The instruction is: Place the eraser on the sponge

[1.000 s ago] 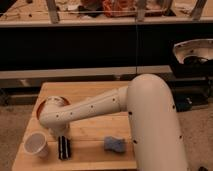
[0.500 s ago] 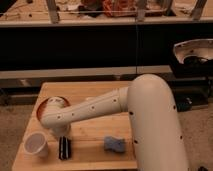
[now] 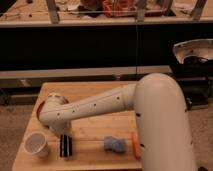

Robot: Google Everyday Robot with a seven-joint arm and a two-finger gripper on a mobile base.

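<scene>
Dark against the pale wood, the gripper [image 3: 64, 136] at the end of the white arm [image 3: 100, 105] hangs low, right over the flat black rectangular eraser [image 3: 66, 149]. Whether it is clamped on the block cannot be told. A white cup [image 3: 36, 144] stands just beside the eraser. The soft blue wavy-edged sponge [image 3: 116, 145] lies apart on the other side on the wooden table [image 3: 90, 92], with an orange carrot [image 3: 135, 145] just beyond.

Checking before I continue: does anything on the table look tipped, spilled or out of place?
Nothing stands out. The cup stands upright, the sponge lies flat beside the carrot, and the gripper is down at the eraser, between cup and sponge. No spill shows.
</scene>
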